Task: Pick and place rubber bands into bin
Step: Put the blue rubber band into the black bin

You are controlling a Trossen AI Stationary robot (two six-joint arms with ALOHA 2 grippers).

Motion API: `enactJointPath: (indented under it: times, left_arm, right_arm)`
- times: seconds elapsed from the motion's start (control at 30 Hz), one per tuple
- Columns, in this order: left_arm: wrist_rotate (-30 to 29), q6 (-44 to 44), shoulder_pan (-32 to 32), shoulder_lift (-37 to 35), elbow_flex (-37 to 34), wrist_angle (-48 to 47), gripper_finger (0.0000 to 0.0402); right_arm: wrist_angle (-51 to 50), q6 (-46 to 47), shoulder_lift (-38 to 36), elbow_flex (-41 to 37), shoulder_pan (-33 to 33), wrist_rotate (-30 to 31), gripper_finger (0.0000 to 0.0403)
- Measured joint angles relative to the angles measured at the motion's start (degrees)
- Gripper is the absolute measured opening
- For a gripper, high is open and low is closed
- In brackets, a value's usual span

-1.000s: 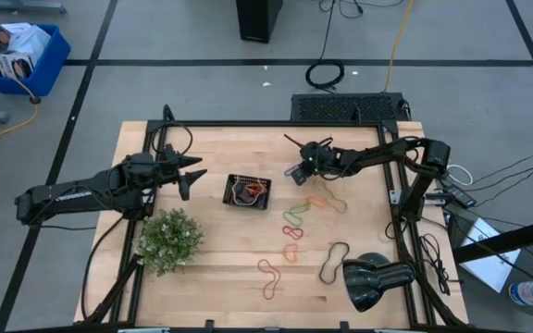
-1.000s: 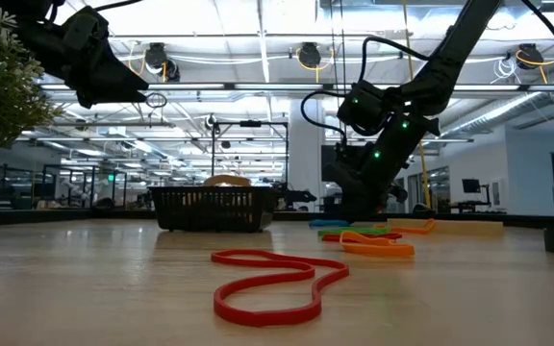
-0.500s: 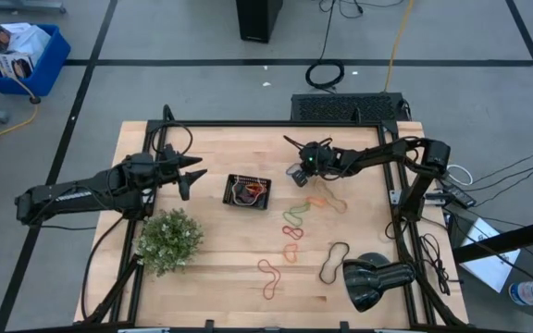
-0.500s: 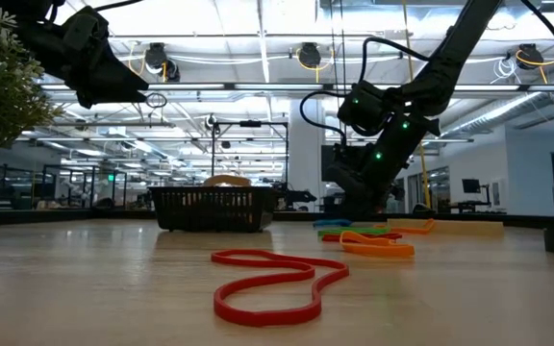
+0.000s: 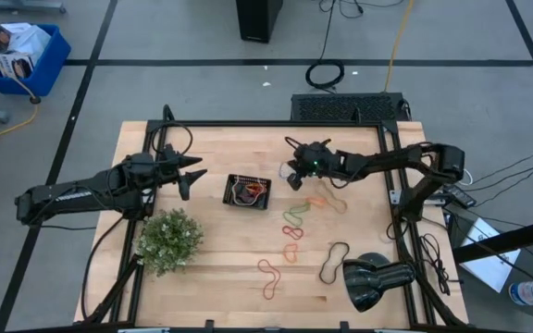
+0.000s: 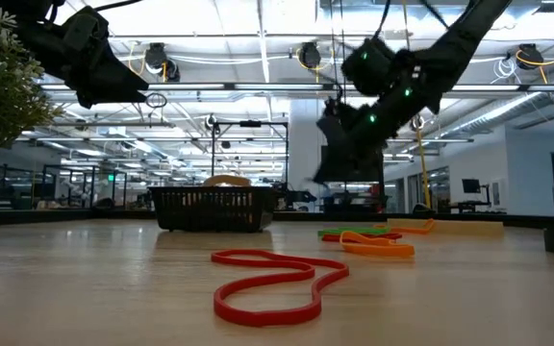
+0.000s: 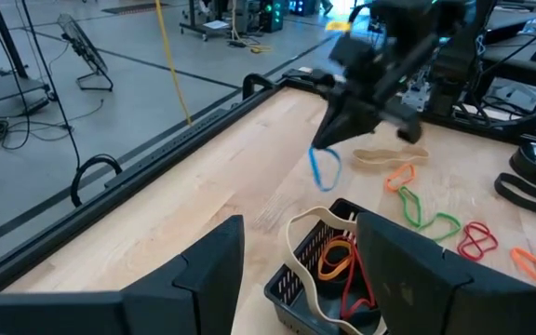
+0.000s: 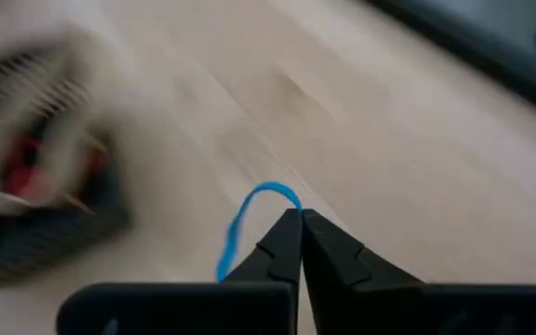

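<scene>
Blue rubber band dangling beside bin

Bin mid-table, bands on the right half, one band in the air

The bin sits near the table's middle with several bands inside it. The plant stands toward the front left corner. Loose rubber bands lie scattered from the centre toward the front right. The right gripper hangs just right of the bin, pinching a band above the tabletop. The left gripper hovers left of the bin.

Green plant near the desk front edge. Black lamp at the opposite front corner. Blue crate on the floor.
</scene>
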Motion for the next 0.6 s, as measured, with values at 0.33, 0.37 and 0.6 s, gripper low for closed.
enactJointPath:
  times: [0.33, 0.37, 0.6]
  left_arm:
    - [-0.02, 0.26, -0.01, 0.00, 0.00, -0.01, 0.0216]
    - [-0.02, 0.31, 0.00, 0.00, 0.00, 0.00, 0.0216]
    - [-0.02, 0.37, -0.01, 0.00, 0.00, -0.01, 0.0216]
  right_arm:
    - [13.28, -11.57, -8.97, 0.08, 9.71, 7.82, 0.0000]
    - [14.44, -12.55, -9.71, 0.09, 10.61, 7.82, 0.0000]
    - [21.61, -19.26, -12.56, 0.14, 16.16, 7.84, 0.0000]
